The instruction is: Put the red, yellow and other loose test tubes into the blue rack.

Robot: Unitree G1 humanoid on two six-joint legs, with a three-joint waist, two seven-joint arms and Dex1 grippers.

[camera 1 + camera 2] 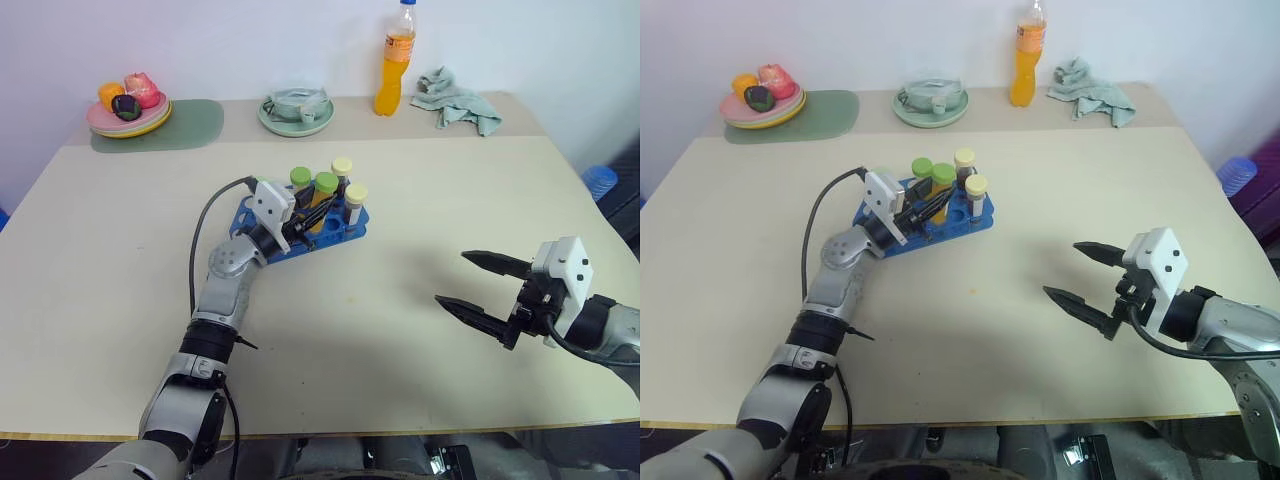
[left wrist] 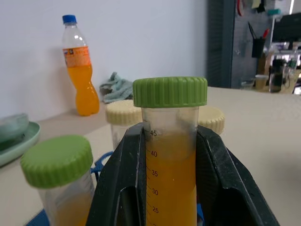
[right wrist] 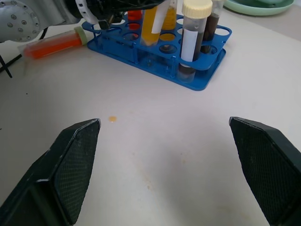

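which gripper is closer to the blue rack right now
Left. The left gripper is over the blue rack, shut on a yellow tube; the right gripper hangs open, well apart from it.

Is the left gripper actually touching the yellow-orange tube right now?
Touching. In the left wrist view the left gripper's two black fingers press against both sides of the green-capped yellow-orange tube, with no gap.
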